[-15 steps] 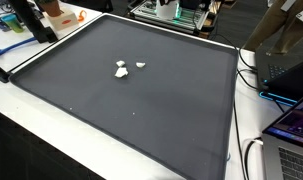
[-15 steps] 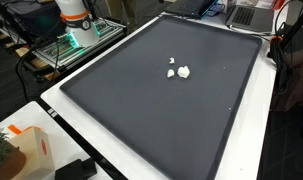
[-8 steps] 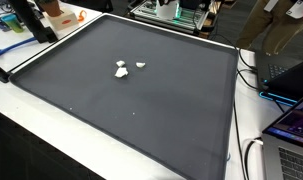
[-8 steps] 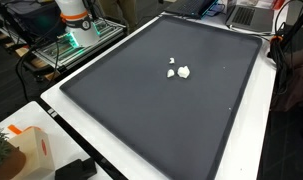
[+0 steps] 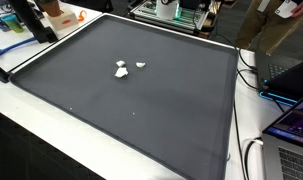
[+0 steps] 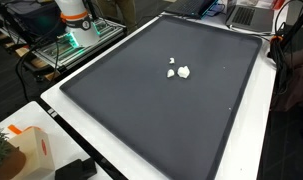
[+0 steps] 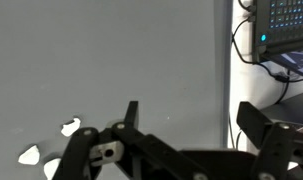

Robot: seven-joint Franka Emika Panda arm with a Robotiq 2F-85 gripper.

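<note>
Exterior view: white scraps (image 5: 121,70) lie in a small cluster on the dark mat (image 5: 141,115), toward its far half and well apart from every edge; no gripper in frame. Other exterior view: same scraps (image 6: 183,72), three bits close together, near mid-mat (image 6: 141,110); robot base (image 6: 74,20) stands off the mat's far corner, gripper not visible here either. Wrist view: gripper (image 7: 186,108) hangs high over the mat (image 7: 111,50), jaws spread wide apart, holding nothing. Three scraps (image 7: 70,127) sit off to one side of the fingers (image 7: 131,112), not between them; a lit screen (image 7: 286,25) is beyond the mat edge. Judgement: to grab well, centre the jaws over one scrap first, come down straight, keep the fingertips just off the mat, and close slowly, since the bits look light and would scoot away.
</note>
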